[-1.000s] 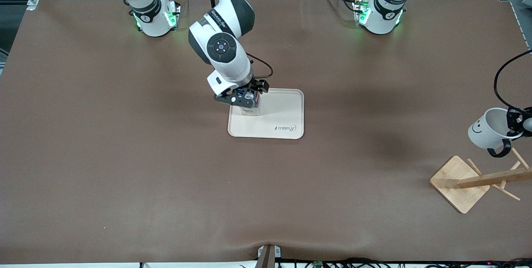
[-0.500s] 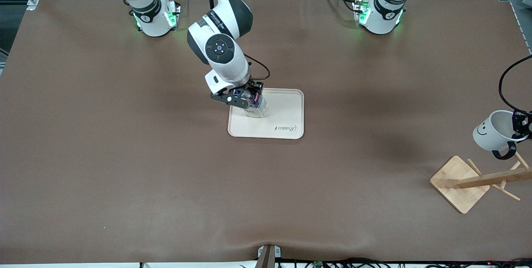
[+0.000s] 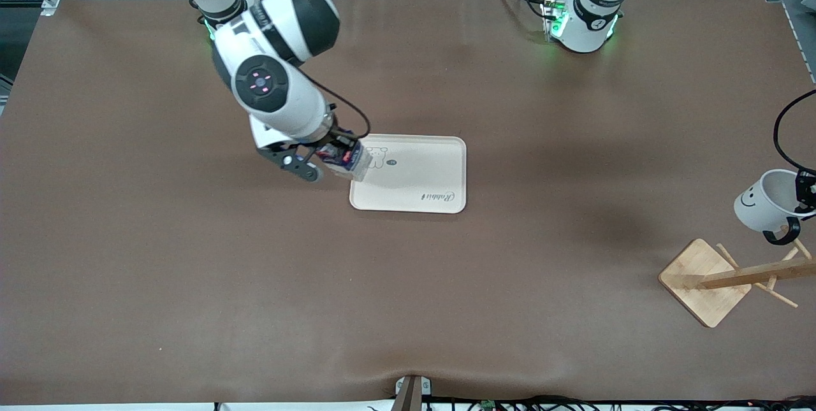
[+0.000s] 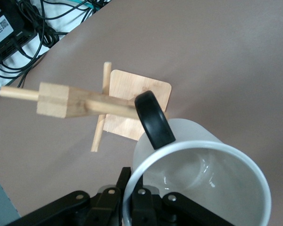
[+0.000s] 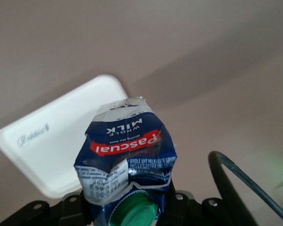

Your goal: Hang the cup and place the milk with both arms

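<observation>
My right gripper is shut on the milk, a dented dark blue carton held tilted in the air over the white tray's edge toward the right arm's end. In the right wrist view the milk shows its red label and green cap between the jaws, with the tray below. My left gripper is shut on the rim of the cup, a white mug with a smiley face. It holds the cup over the wooden rack. In the left wrist view the cup's black handle is close to the rack's post.
The rack's square bamboo base lies at the left arm's end of the table, near the table's edge, with pegs sticking out from the post. A black cable loops above the cup. The tray has a small bear print.
My right gripper has lifted the milk off the tray and carried it toward the right arm's end, uncovering the bear print. My left gripper has moved the cup closer to the rack.
</observation>
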Available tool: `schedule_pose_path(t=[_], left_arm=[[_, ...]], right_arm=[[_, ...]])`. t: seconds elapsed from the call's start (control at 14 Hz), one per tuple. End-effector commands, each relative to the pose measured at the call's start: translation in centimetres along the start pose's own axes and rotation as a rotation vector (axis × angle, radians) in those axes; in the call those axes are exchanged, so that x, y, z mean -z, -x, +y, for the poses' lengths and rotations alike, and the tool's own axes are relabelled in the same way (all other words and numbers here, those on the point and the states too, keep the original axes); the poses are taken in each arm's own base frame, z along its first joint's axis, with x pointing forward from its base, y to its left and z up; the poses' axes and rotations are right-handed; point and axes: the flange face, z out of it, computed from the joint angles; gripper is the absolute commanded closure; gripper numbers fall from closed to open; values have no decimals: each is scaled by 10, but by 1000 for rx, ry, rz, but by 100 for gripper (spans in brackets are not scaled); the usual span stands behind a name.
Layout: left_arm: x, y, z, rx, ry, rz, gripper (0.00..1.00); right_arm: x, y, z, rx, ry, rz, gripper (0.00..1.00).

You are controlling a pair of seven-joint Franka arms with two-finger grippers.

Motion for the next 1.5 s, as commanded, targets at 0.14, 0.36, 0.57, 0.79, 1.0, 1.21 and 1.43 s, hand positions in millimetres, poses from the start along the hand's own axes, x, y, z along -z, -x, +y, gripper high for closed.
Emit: schedule_pose_path(t=[0.14, 0.36, 0.57, 0.79, 1.0, 1.21, 1.43], left_arm=[[-7, 2, -14, 2, 15, 15, 100], [-9, -3, -11, 83, 51, 53, 19], [-4, -11, -4, 112, 62, 74, 0], [-1, -16, 2, 152, 67, 67, 0], [12, -30, 25, 208, 103, 43, 0], [25, -46, 50, 296, 132, 15, 0], [43, -68, 87, 368, 106, -48, 0]], right_arm=[[25, -62, 72, 83, 116, 64, 100], [29, -121, 138, 209, 109, 23, 100], [15, -181, 213, 288, 122, -15, 100], [-6, -209, 257, 310, 100, -11, 100], [-39, -235, 308, 325, 108, 21, 100], [-68, -230, 332, 326, 89, 42, 100], [-77, -234, 343, 308, 81, 48, 100]])
